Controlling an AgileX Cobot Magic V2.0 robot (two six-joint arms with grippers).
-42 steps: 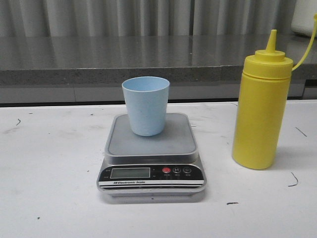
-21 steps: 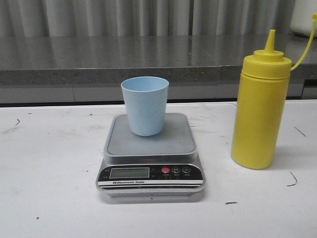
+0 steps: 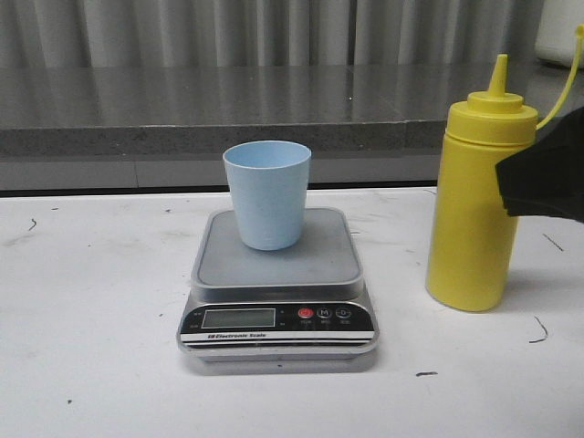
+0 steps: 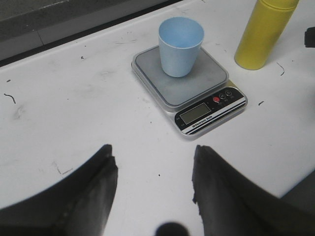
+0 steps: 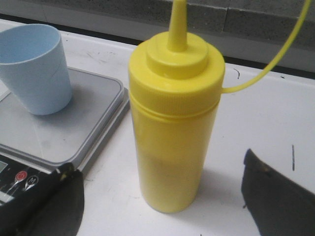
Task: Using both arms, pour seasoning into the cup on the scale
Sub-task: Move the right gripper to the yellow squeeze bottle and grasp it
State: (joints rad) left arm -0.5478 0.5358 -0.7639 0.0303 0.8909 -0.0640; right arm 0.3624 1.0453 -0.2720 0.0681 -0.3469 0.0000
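The scale (image 3: pixel 278 283) is showing the words "Electronic Scale" on its black front panel, beside an LCD display (image 3: pixel 239 318) and a red button (image 3: pixel 306 313). The pale blue cup (image 3: pixel 267 194) is standing upright on its platform. The right gripper (image 5: pixel 162 196) is holding its jaws spread, the yellow squeeze bottle (image 5: pixel 174 123) standing between them, untouched; only this wrist view is showing that. The left gripper (image 4: pixel 153 184) is hovering with jaws spread over bare table (image 4: pixel 74 113), the scale well ahead.

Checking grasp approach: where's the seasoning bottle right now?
In the front view the seasoning bottle stands upright on the table, right of the scale and cup, with the open right gripper straddling it.
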